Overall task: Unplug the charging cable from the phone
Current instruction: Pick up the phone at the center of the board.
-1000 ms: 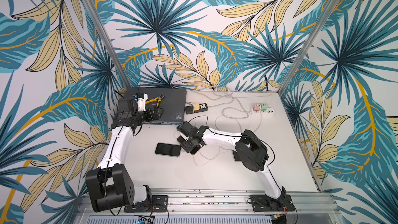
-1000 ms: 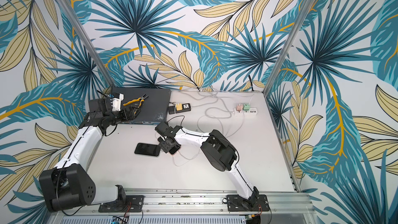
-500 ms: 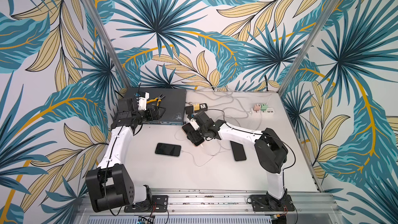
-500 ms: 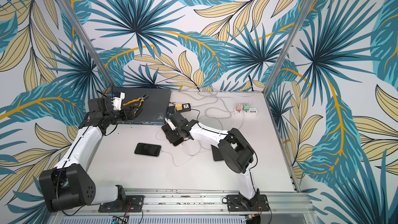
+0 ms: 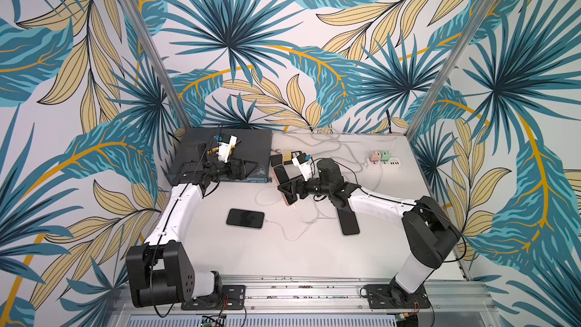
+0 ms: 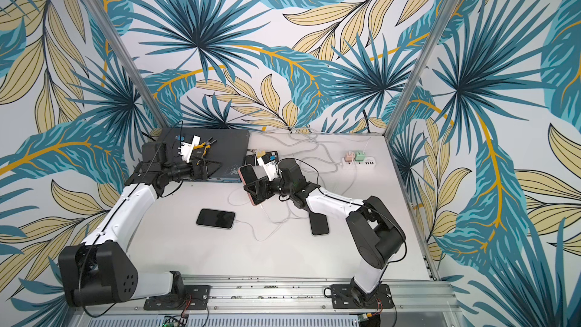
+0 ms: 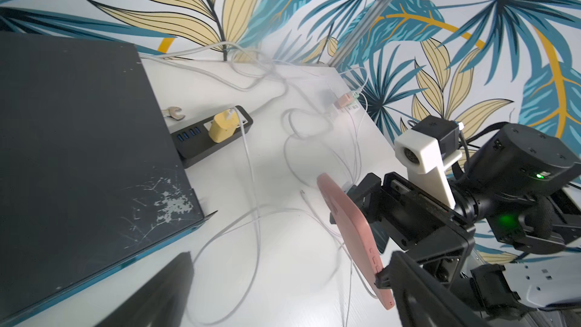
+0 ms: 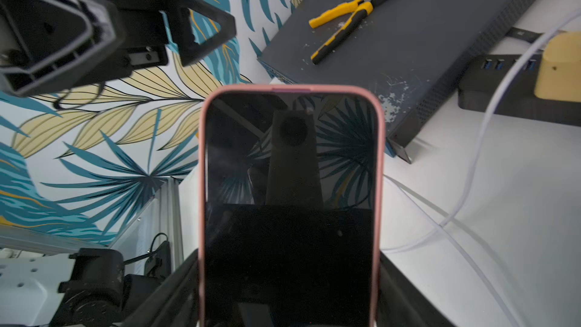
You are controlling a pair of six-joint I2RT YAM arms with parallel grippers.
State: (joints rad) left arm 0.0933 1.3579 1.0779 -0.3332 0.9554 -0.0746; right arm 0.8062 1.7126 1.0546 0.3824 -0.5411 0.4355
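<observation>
In both top views the right tool (image 5: 288, 189) clamps a pink-cased phone (image 5: 279, 177) by its long sides, held clear of the desk (image 5: 298, 262) and tilted. The left tool (image 5: 246, 168) hangs over a dark metal box (image 5: 251, 146), jaws wide apart, holding nothing. A black phone (image 5: 245, 218) lies flat mid-desk, well apart from the edges, with a white charging cable (image 5: 284, 232) in its end. A second black phone (image 5: 349, 224) lies partly under the right arm.

The left wrist view shows the case's pink back, a yellow charger (image 7: 221, 127) on a black power strip (image 7: 201, 146) and a wrench (image 7: 173, 112).

The right wrist view shows the screen, dark and mirroring the camera, and yellow-handled pliers (image 8: 349, 18) on the box. I cannot tell whether a cable sits in the pink-cased phone.
</observation>
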